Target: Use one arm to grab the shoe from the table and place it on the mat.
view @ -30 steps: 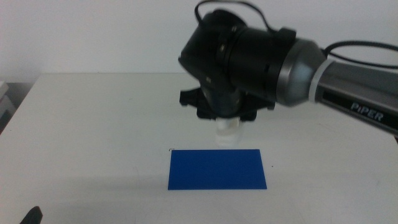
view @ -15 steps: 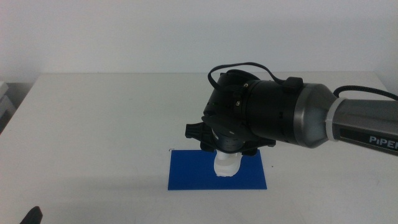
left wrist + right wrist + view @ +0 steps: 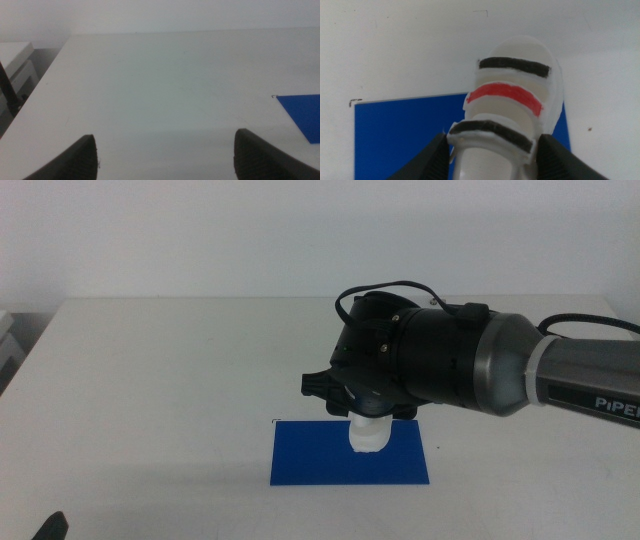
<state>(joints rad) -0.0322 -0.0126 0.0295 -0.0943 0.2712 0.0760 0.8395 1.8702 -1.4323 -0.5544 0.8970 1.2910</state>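
One shoe (image 3: pixel 512 107) only, white w/ two black stripes and one red, and it's hanging pinched between the right gripper (image 3: pixel 492 160) jaws, which are closing on its heel end, toe pointing away from the wrist. It's sitting just above the single blue mat (image 3: pixel 349 452), whether touching I can't tell. Shoe is looking light and fairly stiff, smooth-sided so maybe a bit slippery; gripping across the sides near the heel, as now, seems the right spot. Left gripper (image 3: pixel 162 155) is waiting w/ jaws spread wide, holding nothing, over the bare table (image 3: pixel 160 380)
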